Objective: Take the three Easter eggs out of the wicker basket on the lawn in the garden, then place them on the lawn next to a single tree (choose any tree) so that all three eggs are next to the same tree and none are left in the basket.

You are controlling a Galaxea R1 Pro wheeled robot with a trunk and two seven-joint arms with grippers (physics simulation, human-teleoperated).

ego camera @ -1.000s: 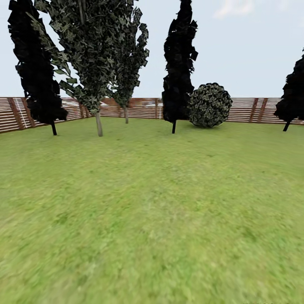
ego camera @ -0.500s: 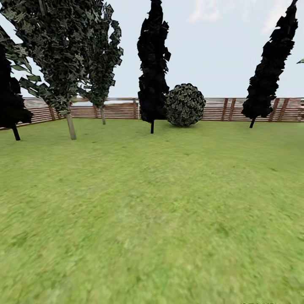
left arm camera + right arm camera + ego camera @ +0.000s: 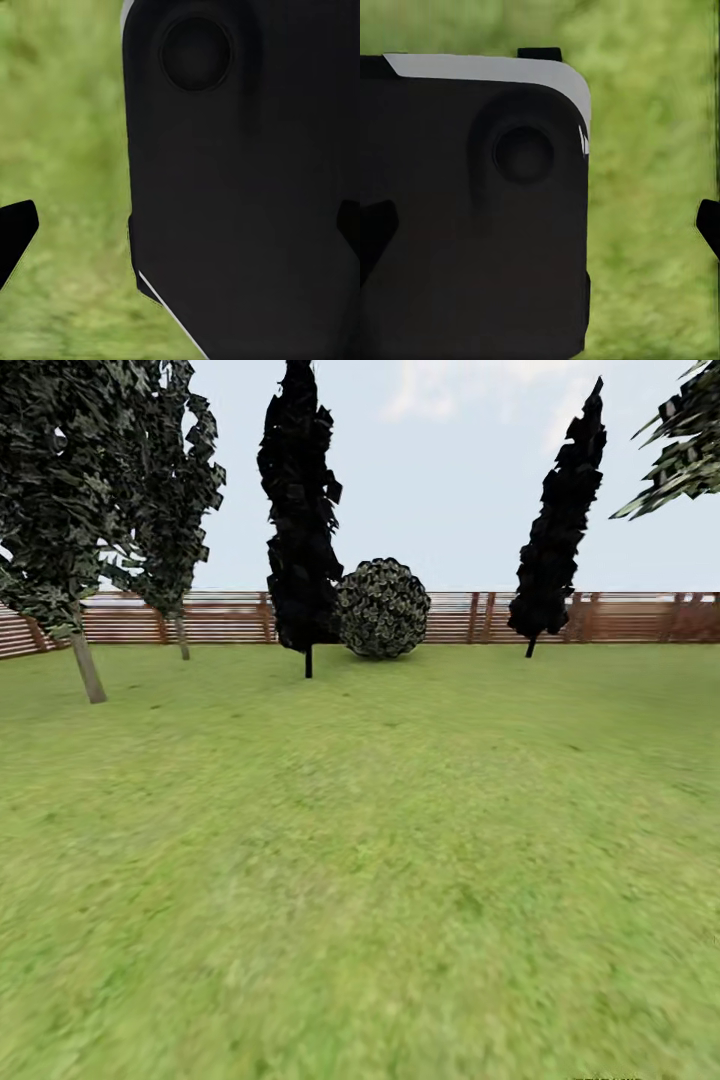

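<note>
The lawn point(image 3: 360, 860) spreads wide ahead of me in the head view. A tree point(image 3: 88, 665) with a pale thin trunk and a dark green leafy crown stands at the far left, and a second tree like it point(image 3: 182, 640) is behind it by the fence. The Easter eggs and the wicker basket are out of view. My left gripper point(image 3: 180, 229) is open, its dark fingertips point(image 3: 15, 232) far apart over grass. My right gripper point(image 3: 540, 225) is open too, its fingertips point(image 3: 709, 225) wide apart and holding nothing.
A brown slatted fence point(image 3: 620, 618) closes the garden at the back. Before it stand a black columnar tree point(image 3: 300, 510), a round bush point(image 3: 382, 608) and a narrow dark cone tree point(image 3: 560, 520). A leafy branch point(image 3: 680, 450) reaches in at the top right. A dark part of my own body sits behind each gripper.
The whole head view has swung to the right, so the trees and bush slide left in the picture. The cone tree has come further in from the right.
</note>
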